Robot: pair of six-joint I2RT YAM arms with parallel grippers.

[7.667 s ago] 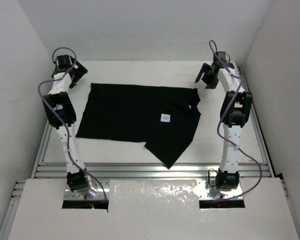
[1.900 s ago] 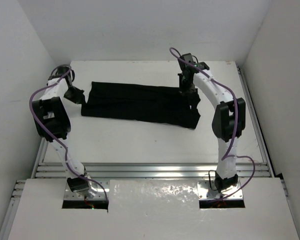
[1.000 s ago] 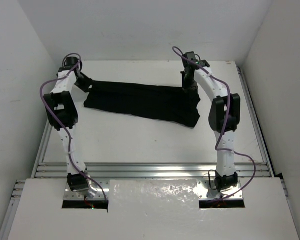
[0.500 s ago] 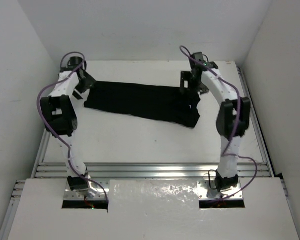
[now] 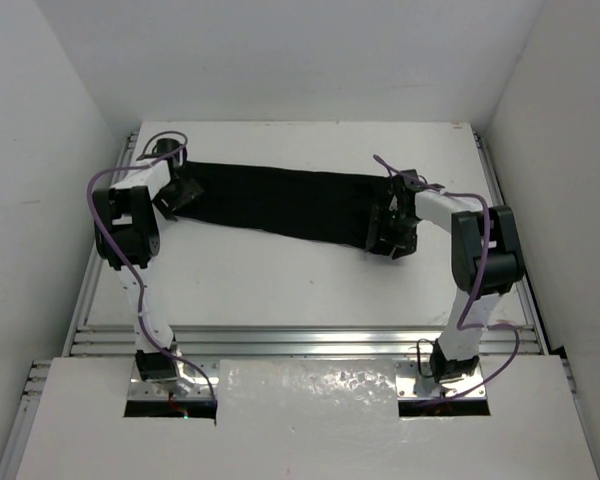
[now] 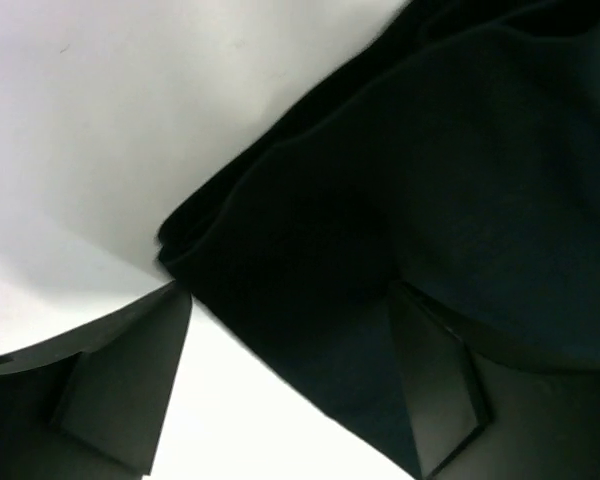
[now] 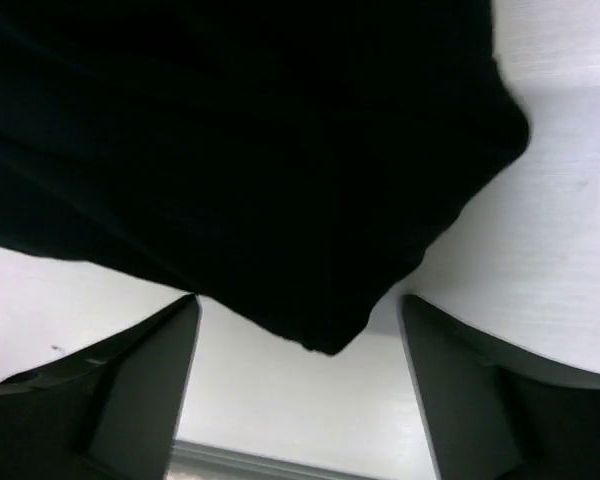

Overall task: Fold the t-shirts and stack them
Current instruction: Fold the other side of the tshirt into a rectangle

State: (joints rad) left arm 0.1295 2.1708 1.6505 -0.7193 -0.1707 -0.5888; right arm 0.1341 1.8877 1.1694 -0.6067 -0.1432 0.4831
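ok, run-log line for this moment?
t-shirt: folded into long strip, flat on table | left gripper: open, at strip's left end | right gripper: open, at strip's right end

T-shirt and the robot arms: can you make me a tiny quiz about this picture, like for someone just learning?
1. True or false: the t-shirt is red.
2. The t-shirt lies as: A a long folded strip, B a rolled-up ball, C a pile of three shirts?
3. Fill in: the left gripper and the right gripper are both ____.
Key: 1 false; 2 A; 3 open.
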